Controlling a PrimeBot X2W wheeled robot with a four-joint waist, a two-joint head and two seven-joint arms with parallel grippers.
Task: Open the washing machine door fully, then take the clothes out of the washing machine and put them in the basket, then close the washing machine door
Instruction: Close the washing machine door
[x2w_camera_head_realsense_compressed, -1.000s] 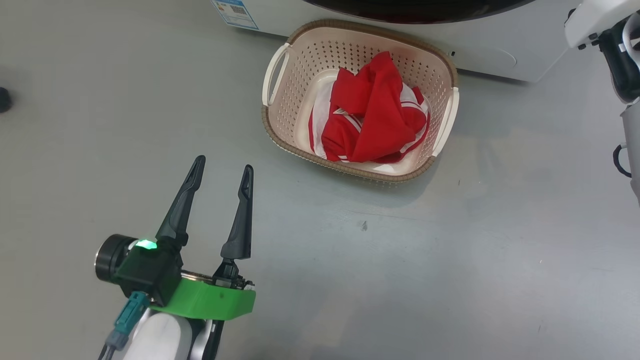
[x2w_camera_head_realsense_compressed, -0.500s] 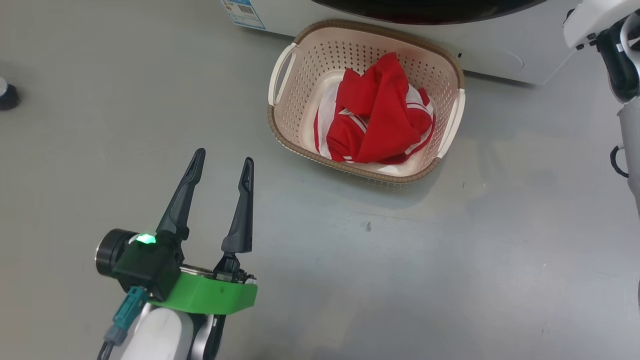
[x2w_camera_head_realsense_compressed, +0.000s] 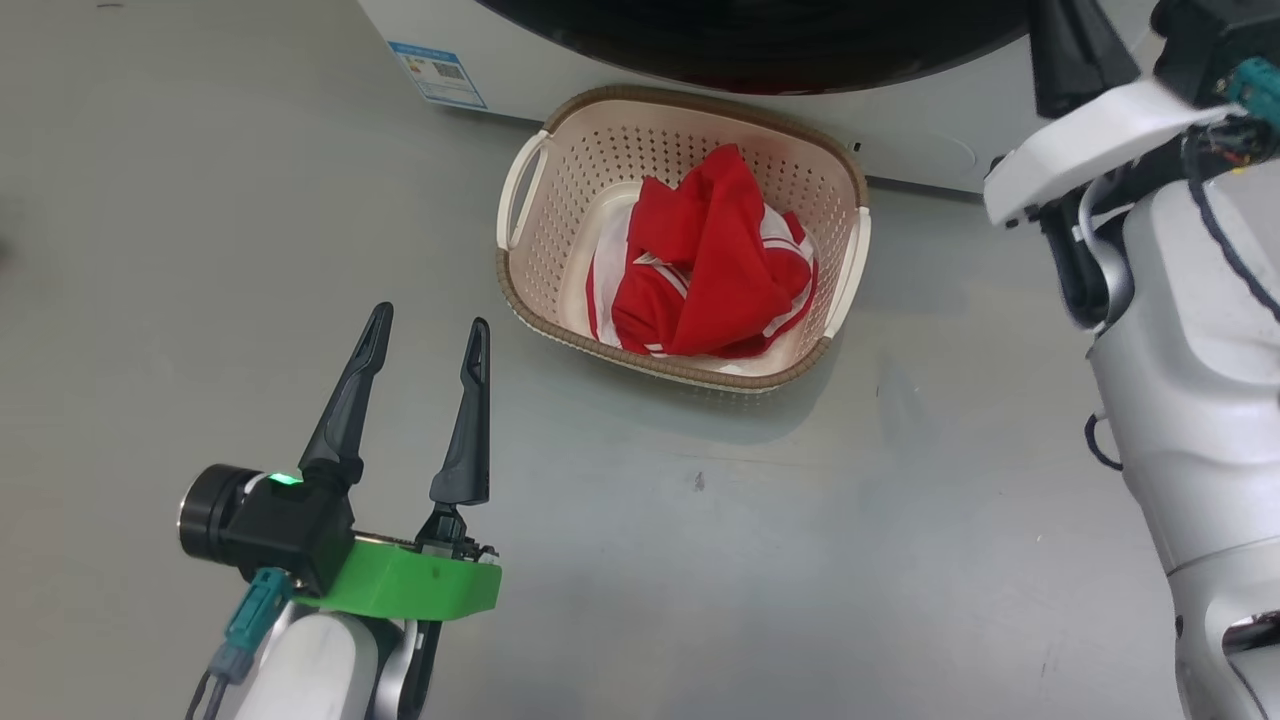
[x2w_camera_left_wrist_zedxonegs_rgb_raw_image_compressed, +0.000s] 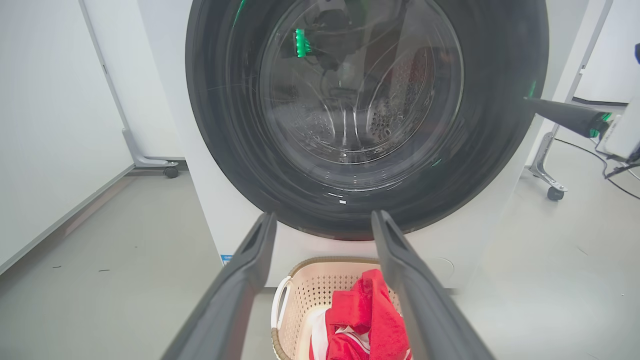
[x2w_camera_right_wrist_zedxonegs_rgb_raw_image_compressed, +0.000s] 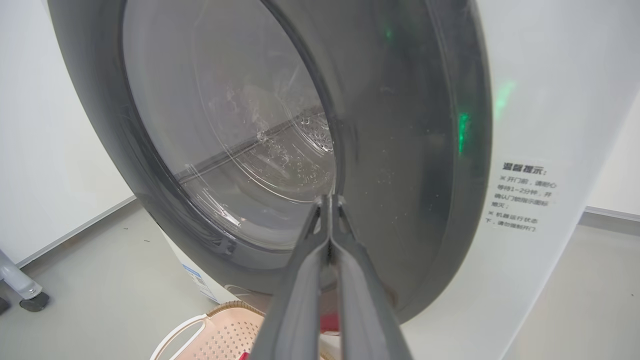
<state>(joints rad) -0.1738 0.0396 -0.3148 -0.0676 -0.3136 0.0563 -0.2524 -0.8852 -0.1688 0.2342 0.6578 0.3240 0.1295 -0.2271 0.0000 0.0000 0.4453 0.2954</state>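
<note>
The cream basket stands on the floor against the washing machine, with the red, white-striped clothes piled inside it. The washing machine door lies against the machine's front, its glass bowl showing the steel drum behind. My left gripper hovers open and empty over the floor, left of the basket, and points at the door. My right gripper is shut on nothing, its tips at the black rim near the door's right edge. One of its dark fingers shows at the top right.
Grey floor spreads in front of the machine. Wheeled stand legs with casters stand left and right of the machine, beside white wall panels. My right forearm rises along the right side. A blue label marks the machine's lower left corner.
The head camera has shifted, so basket and machine sit elsewhere in the picture. My right arm has come much further into view, drawing back from the machine. The left gripper has stayed open and barely moved.
</note>
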